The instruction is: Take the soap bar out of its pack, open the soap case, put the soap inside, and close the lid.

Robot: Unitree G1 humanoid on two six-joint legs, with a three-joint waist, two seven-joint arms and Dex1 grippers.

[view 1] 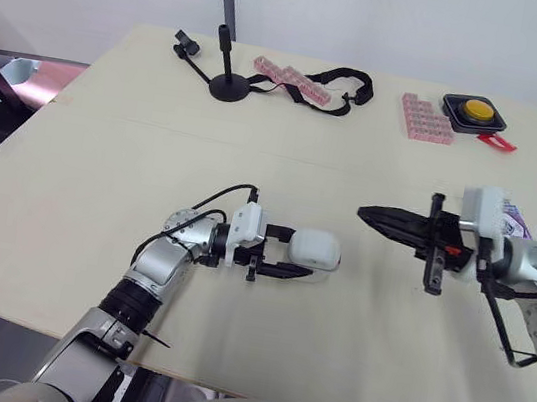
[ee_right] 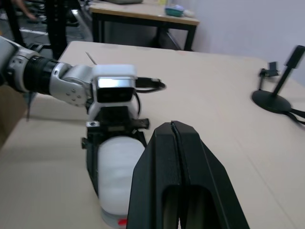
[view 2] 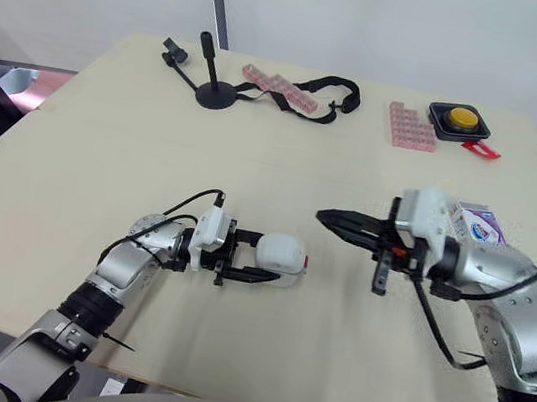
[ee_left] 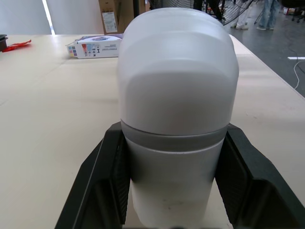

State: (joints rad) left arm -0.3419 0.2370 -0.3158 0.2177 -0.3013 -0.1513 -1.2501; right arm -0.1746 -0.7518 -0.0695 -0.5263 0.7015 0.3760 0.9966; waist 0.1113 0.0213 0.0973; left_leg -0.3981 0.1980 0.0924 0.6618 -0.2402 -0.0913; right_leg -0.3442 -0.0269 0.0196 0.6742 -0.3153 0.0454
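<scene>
Firmly, the left gripper (view 1: 293, 255) clamps the white soap case (view 1: 316, 250) on the table (view 1: 103, 156). Near the case, the right gripper (view 1: 366, 214) points at it, fingers pressed together, empty.

Matt plastic soap case (ee_left: 177, 95), smooth table (view 1: 99, 186)

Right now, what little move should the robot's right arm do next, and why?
Probably ease the right gripper forward to the free end of the soap case, to work on its lid. The left gripper clamps the case steady on the table, its lid looks shut, and the right fingers, pressed together, point at it across a gap.
</scene>
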